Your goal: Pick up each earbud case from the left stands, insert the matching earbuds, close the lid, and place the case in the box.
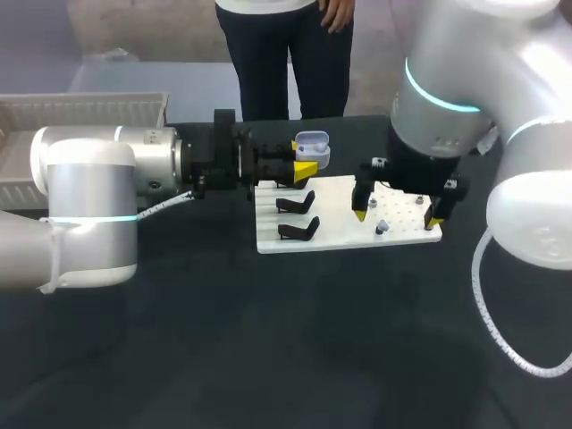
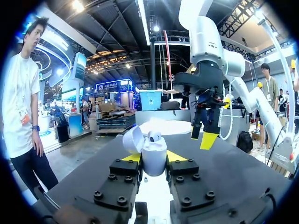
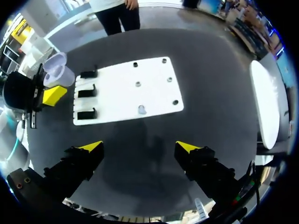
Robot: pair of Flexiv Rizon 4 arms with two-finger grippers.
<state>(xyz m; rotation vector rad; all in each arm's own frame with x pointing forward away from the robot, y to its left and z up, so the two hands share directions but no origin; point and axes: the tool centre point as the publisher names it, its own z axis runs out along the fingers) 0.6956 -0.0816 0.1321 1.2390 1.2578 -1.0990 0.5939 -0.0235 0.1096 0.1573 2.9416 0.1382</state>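
Head view: your left end effector [image 1: 299, 166] comes in from the left and is clamped on the earbud case [image 1: 311, 147], holding it above the far left corner of the white board [image 1: 344, 234]. The case lid stands open. Black stands [image 1: 296, 204] line the board's left edge. Your right end effector [image 1: 396, 217] hangs over the board's right part with its fingers spread wide. A pale box [image 1: 80, 114] sits at the far left of the dark counter [image 1: 268, 340].

Left wrist view: both yellow tips of the left end effector [image 2: 154, 157] press the earbud case [image 2: 154, 161] from two sides, and an earbud [image 2: 155, 136] sits in the open case. The right end effector [image 2: 202, 135] hangs ahead, beyond the case.

Right wrist view: the right end effector [image 3: 140, 148] has its fingers well apart, with nothing between them, over bare counter [image 3: 140, 186] just short of the white board [image 3: 121, 93]. Three black stands [image 3: 87, 93] sit along the board's edge, all empty. The earbud case [image 3: 58, 72] is beside the farthest stand, in the left end effector [image 3: 52, 93].
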